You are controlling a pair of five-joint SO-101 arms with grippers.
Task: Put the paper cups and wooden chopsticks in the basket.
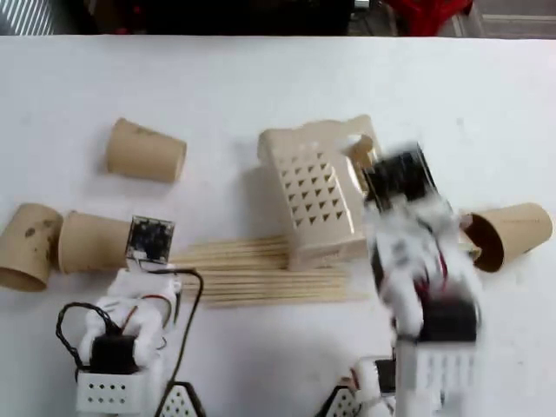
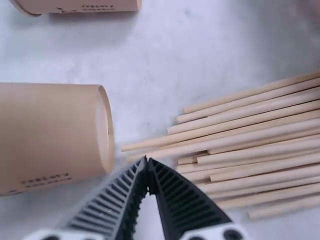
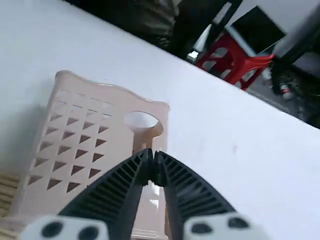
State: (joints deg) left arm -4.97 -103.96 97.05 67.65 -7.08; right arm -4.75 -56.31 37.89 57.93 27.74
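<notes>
The wooden chopsticks are light, stiff and smooth, likely to roll or fan apart, so a pinch across the middle of a few sticks looks safest. The paper cups are lighter still, thin-walled and easily crushed. All lie on their sides, so each is best taken gently at the rim. The sticks lie in a loose bundle on the table, at the near side of the basket and running left. The left gripper, pressed together and empty, sits at their left ends, between them and the nearest cup. Another cup lies further left, a far cup beyond them, and the right-hand cup right of the basket. The right gripper, also closed and empty, hangs over the basket's handle cut-out.
</notes>
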